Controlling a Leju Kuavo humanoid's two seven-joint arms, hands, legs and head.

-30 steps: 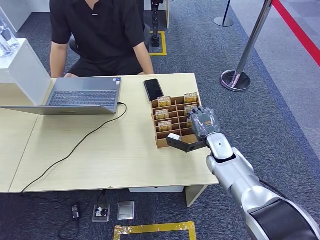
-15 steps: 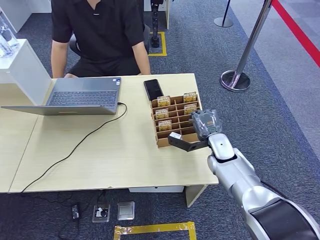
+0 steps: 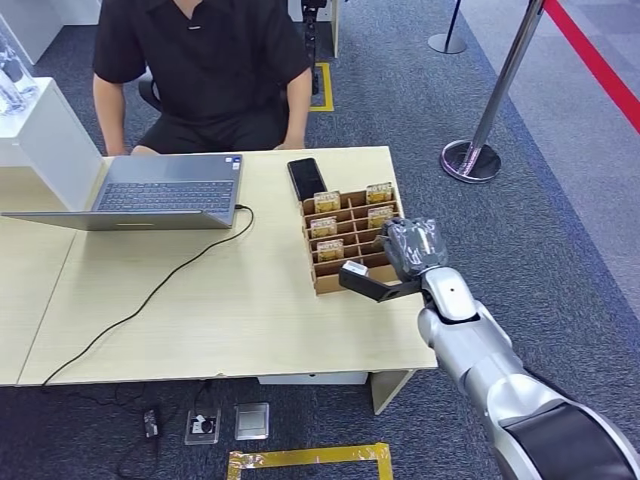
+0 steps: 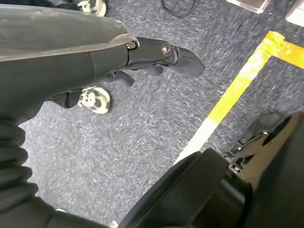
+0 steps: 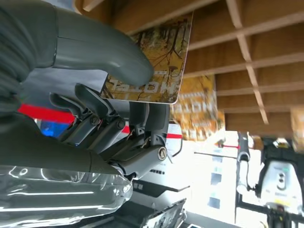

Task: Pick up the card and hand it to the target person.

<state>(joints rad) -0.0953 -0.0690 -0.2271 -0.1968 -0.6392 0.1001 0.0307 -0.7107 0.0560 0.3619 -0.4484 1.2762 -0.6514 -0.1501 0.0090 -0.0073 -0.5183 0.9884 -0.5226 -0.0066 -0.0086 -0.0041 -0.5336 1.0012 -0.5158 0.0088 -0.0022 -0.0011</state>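
Note:
A brown divided card box [image 3: 326, 284] stands on the table's right part, with several yellow cards [image 3: 325, 227] upright in its slots. My right hand [image 3: 411, 247] hovers at the box's front right corner. In the right wrist view this hand [image 5: 107, 61] pinches a yellow printed card [image 5: 161, 52] between thumb and fingers, close to the box's wooden dividers [image 5: 243, 52]. The person [image 3: 196, 60] in a black shirt sits behind the table's far edge. My left hand [image 4: 107, 57] hangs over the carpet and holds nothing, its fingers slightly bent.
An open laptop [image 3: 162, 195] sits at the far left of the wooden table [image 3: 226, 310], its black cable [image 3: 151, 295] trailing across the top. A black phone [image 3: 306, 178] lies just behind the box. A stanchion base [image 3: 469, 160] stands on the carpet to the right.
My right hand has shifted slightly right and towards me at the box's front right slot, where a card showed before. The person has moved one arm a little to the right.

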